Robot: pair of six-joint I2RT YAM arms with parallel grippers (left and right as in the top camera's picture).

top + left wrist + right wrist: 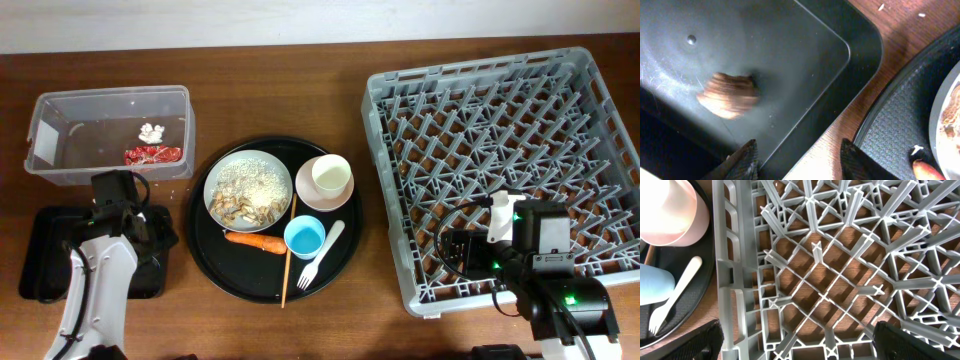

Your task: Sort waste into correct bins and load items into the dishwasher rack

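Chopstick [285,280] runs up-down in overhead view, carrot [257,240] lies sideways, fork [322,255] slants; one of each. Left pincer [799,152] open over black bin [790,60], right pincer [797,337] open over rack [722,255].

The wooden table [300,60] bears a clear tub [110,93], shallow black tray [40,250], round black tray [245,282] and grey rack [500,130].

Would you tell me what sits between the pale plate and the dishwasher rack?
The pink bowl, with the cream cup inside it, on the round black tray, as the overhead view shows.
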